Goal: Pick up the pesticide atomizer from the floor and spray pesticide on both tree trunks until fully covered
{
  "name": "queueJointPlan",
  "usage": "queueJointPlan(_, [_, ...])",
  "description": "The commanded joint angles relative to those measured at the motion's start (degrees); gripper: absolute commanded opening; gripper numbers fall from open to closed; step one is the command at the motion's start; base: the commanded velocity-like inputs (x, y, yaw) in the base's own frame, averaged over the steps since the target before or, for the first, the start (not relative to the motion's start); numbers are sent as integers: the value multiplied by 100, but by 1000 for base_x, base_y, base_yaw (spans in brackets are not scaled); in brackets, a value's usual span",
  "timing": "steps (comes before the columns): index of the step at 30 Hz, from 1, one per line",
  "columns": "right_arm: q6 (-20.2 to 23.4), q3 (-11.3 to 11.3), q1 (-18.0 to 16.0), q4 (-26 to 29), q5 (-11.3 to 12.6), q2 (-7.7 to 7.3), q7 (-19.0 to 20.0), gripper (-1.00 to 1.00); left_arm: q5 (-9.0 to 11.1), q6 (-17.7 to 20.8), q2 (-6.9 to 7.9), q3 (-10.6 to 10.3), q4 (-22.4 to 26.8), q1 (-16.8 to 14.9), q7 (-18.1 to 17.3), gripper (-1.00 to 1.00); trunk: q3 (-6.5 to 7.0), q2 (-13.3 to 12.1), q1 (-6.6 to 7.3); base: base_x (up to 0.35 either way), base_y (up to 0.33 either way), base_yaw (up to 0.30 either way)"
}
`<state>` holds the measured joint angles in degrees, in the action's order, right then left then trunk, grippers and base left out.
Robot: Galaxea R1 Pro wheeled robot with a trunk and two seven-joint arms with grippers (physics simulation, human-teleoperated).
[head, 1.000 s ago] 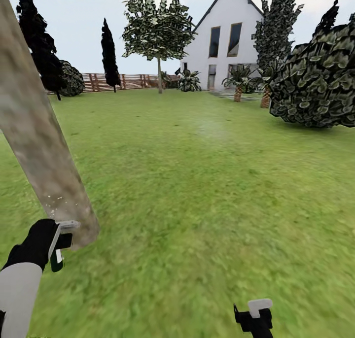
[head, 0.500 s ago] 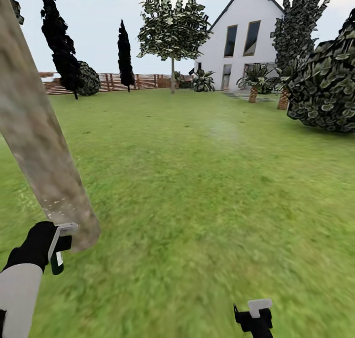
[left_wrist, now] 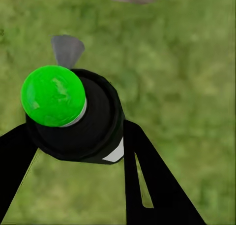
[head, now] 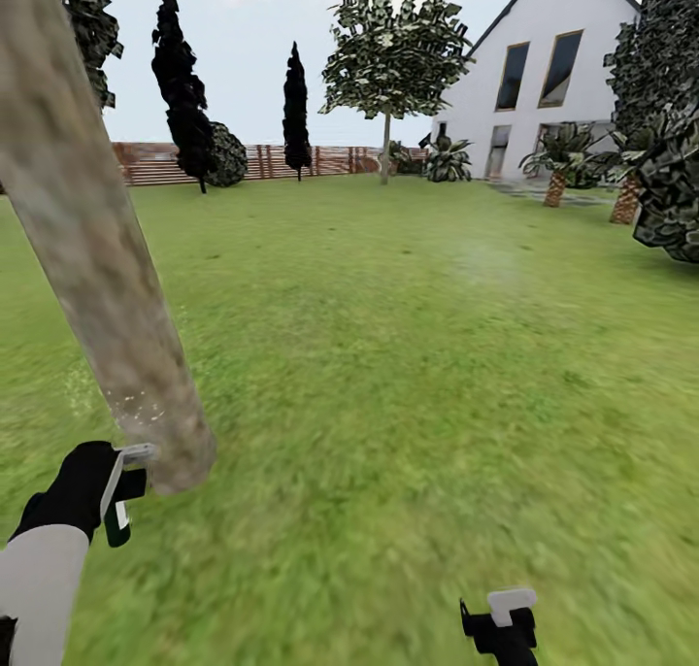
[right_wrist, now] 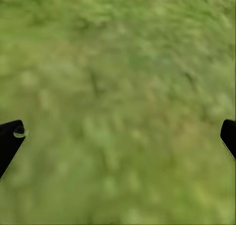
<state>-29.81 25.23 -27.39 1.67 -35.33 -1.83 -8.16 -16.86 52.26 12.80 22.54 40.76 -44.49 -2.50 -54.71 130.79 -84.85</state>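
The pesticide atomizer [head: 117,511], a dark green bottle with a bright green top, is held low at the left with my left gripper [head: 107,491] shut on it. Its head sits right beside the foot of the near tree trunk [head: 97,258], a thick mottled grey-brown column with pale specks low down. In the left wrist view the atomizer [left_wrist: 93,121] stands between the black fingers [left_wrist: 147,180] over grass. The second tree [head: 388,64] stands far off by the fence. My right gripper [head: 500,622] hangs open over grass, also shown as the right gripper [right_wrist: 118,141].
Green lawn [head: 408,375] spreads ahead and to the right. A brown slat fence [head: 262,161] runs along the back with dark conifers [head: 180,74]. A white house [head: 544,74], short palms [head: 558,161] and a big shrub [head: 675,181] stand at the right.
The whole picture has slid to the right, so the camera has turned left. Both arms and the atomizer keep their place beside the near trunk.
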Motion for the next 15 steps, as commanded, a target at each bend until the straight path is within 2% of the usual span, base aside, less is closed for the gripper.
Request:
queueJointPlan(1, [-16, 26, -4, -9, -61, -1, -36, 100, -29, 19, 26, 26, 3, -7, -29, -100, -6, 2, -2, 261, -171, 262])
queueJointPlan(4, [-16, 26, -4, -9, -61, -1, -36, 100, -49, 13, 121, 53, 5, 25, -38, -100, -6, 2, -2, 271, -167, 261])
queueJointPlan(5, [-16, 26, -4, -9, -61, -1, -36, 100, -47, 12, 264, 50, -32, 39, -39, -100, -6, 2, -2, 142, -78, 261])
queueJointPlan(7, [-16, 26, -4, -9, -61, -1, -36, 100, -26, 12, 301, 11, -45, 44, -40, -100, -6, 2, -2, 48, -26, 254])
queueJointPlan(9, [-16, 26, -4, -6, -61, -1, -36, 100, -13, 15, 239, 5, -15, 17, -76, -100, -6, 2, -2, 10, -5, 233])
queueJointPlan(11, [-19, 26, -4, -2, -61, -1, -36, 100, -13, 43, -96, -153, 38, -118, -91, -100, -6, 2, -2, 2, -1, 107])
queueJointPlan(12, [-22, 26, -4, -1, -61, -1, -36, 100, -16, 70, -196, -227, 55, -260, -88, -100, -6, 2, -2, 1, 0, 32])
queueJointPlan(14, [-24, 26, -4, 0, -61, -1, -36, 100, -13, 123, -283, -346, 69, -570, -90, -100, -6, 2, -2, 0, 0, 11])
queueJointPlan(15, [-25, 26, -4, -5, -61, -1, -36, 100, -14, 164, -277, -397, 72, -784, -92, -100, -6, 2, -2, 0, 0, 2])
